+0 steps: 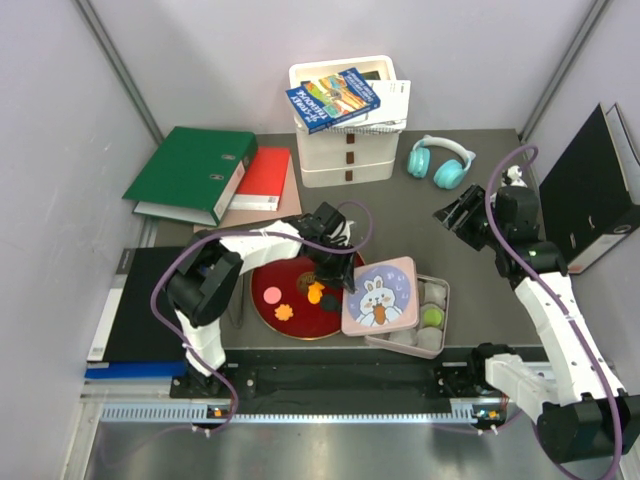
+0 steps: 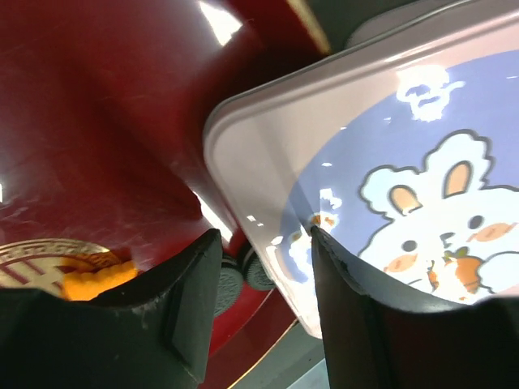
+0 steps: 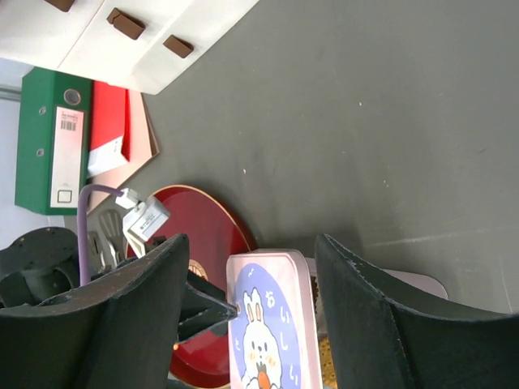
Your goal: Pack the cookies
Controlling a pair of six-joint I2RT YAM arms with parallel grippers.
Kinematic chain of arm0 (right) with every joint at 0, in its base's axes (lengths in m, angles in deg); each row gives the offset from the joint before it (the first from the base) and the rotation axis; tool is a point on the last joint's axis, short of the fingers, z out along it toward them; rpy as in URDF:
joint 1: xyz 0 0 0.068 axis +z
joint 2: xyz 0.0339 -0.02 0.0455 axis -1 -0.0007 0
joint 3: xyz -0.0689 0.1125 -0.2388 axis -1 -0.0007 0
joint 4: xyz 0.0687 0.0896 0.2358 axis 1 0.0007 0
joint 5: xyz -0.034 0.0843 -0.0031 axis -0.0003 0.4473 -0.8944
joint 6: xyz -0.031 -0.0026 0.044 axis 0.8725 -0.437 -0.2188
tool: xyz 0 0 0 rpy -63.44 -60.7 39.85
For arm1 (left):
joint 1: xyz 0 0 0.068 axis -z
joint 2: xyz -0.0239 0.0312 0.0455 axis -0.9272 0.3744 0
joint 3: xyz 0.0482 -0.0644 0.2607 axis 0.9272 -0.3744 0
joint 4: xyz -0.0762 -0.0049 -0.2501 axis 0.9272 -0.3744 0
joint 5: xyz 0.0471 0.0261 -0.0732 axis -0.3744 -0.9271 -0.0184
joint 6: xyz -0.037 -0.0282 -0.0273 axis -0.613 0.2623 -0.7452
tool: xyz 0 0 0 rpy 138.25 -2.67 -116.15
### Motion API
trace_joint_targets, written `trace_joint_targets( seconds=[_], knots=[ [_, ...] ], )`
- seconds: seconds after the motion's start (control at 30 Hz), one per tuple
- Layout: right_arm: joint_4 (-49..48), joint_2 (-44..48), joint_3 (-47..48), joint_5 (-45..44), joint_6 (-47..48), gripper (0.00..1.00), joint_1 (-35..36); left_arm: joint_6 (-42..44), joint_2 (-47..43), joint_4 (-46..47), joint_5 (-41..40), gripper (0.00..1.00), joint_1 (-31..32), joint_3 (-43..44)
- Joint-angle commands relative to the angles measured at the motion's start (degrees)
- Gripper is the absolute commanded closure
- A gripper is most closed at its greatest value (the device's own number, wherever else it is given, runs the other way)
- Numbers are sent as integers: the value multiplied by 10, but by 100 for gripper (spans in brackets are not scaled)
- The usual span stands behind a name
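1. Dull dark-grey surface [image 1: 400, 225] lies between pale walls. Its bare middle is the widest open room. A white plastic drawer unit [image 1: 348, 150] and teal headphones [image 1: 440, 160] stand at the back.
2. A round, glossy red plate [image 1: 300, 325] with a thin gold rim sits near the front edge. The cookies [image 1: 284, 312] on it include a round pink cookie [image 1: 272, 294] and an orange flower-shaped one.
3. A shiny pink lid [image 1: 380, 297] with rounded corners bears a rabbit holding a carrot. It lies across the left part of the tin [image 1: 445, 300], its left edge over the plate's rim.
4. The tin's uncovered right strip shows grey paper cups [image 1: 432, 293]. A green cookie [image 1: 432, 316] sits in one.
5. The left tool [image 1: 325, 272] is low over the plate's right side, just beside the lid's edge. Its fingers [image 2: 186, 300] are spread. Two dark sandwich cookies [image 2: 235, 279] lie in the gap, not pinched.
6. The right tool [image 1: 455, 215] hangs above bare surface, well apart from the tin. It is spread and holds nothing.
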Motion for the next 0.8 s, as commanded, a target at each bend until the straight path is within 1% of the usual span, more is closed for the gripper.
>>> trace_joint_targets(
  seconds=[0.0, 0.13, 0.27, 0.37, 0.4, 0.43, 0.47, 0.5, 0.53, 0.57, 0.63, 0.7, 0.77],
  knots=[
    [-9, 15, -1, -7, 10, 37, 5, 8, -25, -6, -6, 47, 28, 31],
    [-9, 15, -1, -6, 10, 37, 5, 5, -23, 5, -3, 48, 51, 43],
    [-6, 13, -1, -8, 12, 37, 6, 5, -13, 8, 3, 48, 60, 56],
    [10, 11, 6, -28, 22, 37, 11, 5, -6, 11, 7, 48, 65, 66],
    [35, 10, 13, -42, 30, 37, 13, 6, -6, 11, 8, 48, 66, 68],
    [54, 2, 20, -87, 34, 40, 13, 5, -5, 12, 7, 48, 69, 71],
    [81, -8, 29, -110, 39, 42, 14, 5, -7, 15, 8, 48, 69, 73],
    [131, -25, 52, -131, 52, 43, 13, 3, -7, 15, 8, 48, 68, 75],
    [162, -61, 65, -164, 59, 45, 13, 2, -8, 16, 9, 48, 69, 78],
    [183, -78, 75, -176, 63, 47, 13, 2, -11, 17, 11, 48, 68, 79],
    [207, -93, 79, -186, 68, 51, 14, 1, -13, 17, 13, 48, 69, 84],
    [202, -86, 59, -184, 58, 55, 13, 0, -14, 18, 14, 48, 69, 86],
    [206, -86, 51, -177, 53, 62, 13, -2, -16, 22, 15, 48, 69, 89]
  ],
)
